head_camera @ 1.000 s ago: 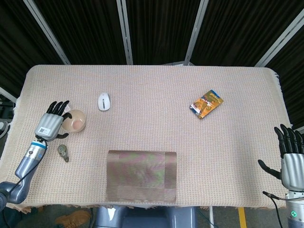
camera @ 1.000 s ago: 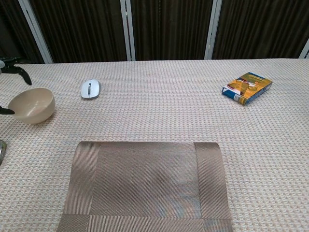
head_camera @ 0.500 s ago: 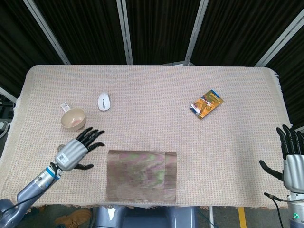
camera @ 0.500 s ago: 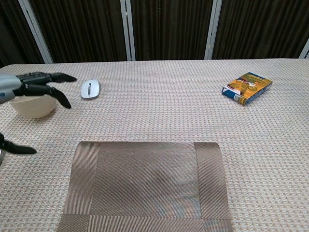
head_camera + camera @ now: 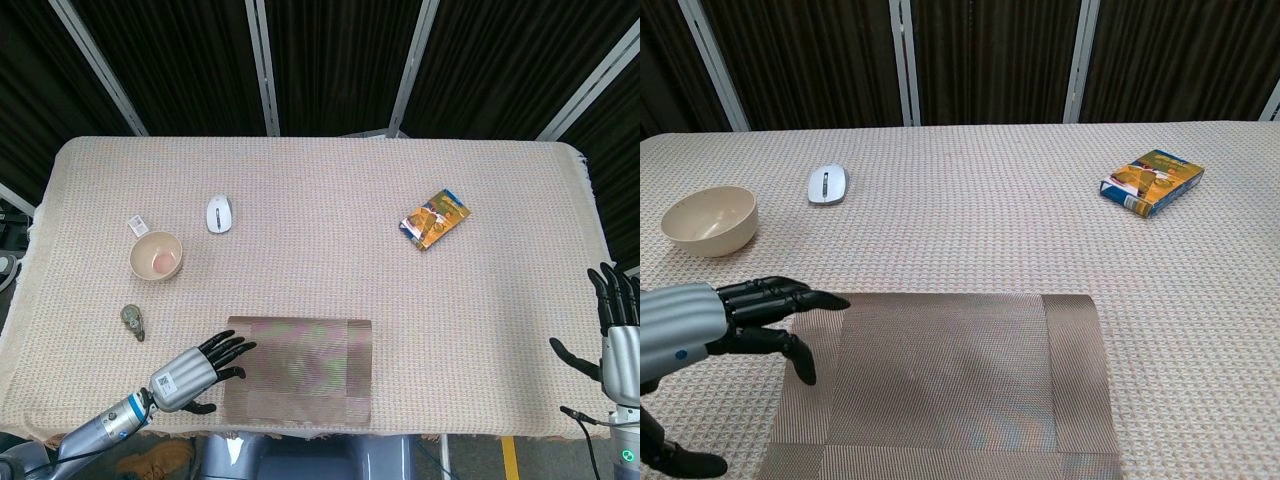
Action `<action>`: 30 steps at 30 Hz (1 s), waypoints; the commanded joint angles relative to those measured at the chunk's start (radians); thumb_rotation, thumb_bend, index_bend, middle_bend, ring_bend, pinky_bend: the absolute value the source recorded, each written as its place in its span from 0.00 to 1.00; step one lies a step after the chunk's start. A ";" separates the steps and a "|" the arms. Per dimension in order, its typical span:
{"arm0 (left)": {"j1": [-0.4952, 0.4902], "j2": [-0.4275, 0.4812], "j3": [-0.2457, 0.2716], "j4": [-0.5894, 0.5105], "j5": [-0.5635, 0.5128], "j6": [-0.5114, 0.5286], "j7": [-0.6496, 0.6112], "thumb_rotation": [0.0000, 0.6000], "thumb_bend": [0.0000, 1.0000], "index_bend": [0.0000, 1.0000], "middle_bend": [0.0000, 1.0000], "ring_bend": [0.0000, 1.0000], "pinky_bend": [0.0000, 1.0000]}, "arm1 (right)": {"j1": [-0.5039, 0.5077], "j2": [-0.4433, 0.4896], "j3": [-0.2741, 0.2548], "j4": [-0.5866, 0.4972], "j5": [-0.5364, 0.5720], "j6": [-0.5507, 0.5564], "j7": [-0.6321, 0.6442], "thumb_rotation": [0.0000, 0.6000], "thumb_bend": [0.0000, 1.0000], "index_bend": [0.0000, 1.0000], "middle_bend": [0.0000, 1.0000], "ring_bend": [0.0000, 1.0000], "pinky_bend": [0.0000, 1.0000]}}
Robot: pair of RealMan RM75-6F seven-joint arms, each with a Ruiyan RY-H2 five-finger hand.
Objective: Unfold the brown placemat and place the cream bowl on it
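The brown placemat (image 5: 300,368) (image 5: 950,385) lies flat near the table's front edge. My left hand (image 5: 192,372) (image 5: 735,318) hovers at its left edge, fingers spread and holding nothing. The cream bowl (image 5: 155,255) (image 5: 710,220) stands upright at the left, well behind the hand. My right hand (image 5: 618,345) is at the table's right front corner, fingers apart and empty; the chest view does not show it.
A white mouse (image 5: 219,214) (image 5: 827,184) lies behind the bowl. An orange packet (image 5: 434,219) (image 5: 1152,182) sits at the right. A small tag (image 5: 138,225) and a small grey object (image 5: 132,320) lie near the bowl on the woven tablecloth (image 5: 330,270).
My left hand has moved from beside the bowl toward the front, down to the placemat's left edge. The bowl stays where it was. My right hand has stayed almost still.
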 commanded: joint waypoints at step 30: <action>0.034 -0.169 0.049 0.241 0.031 0.062 -0.054 1.00 0.01 0.34 0.00 0.00 0.00 | 0.000 0.004 0.003 0.001 0.005 -0.002 0.006 1.00 0.00 0.00 0.00 0.00 0.00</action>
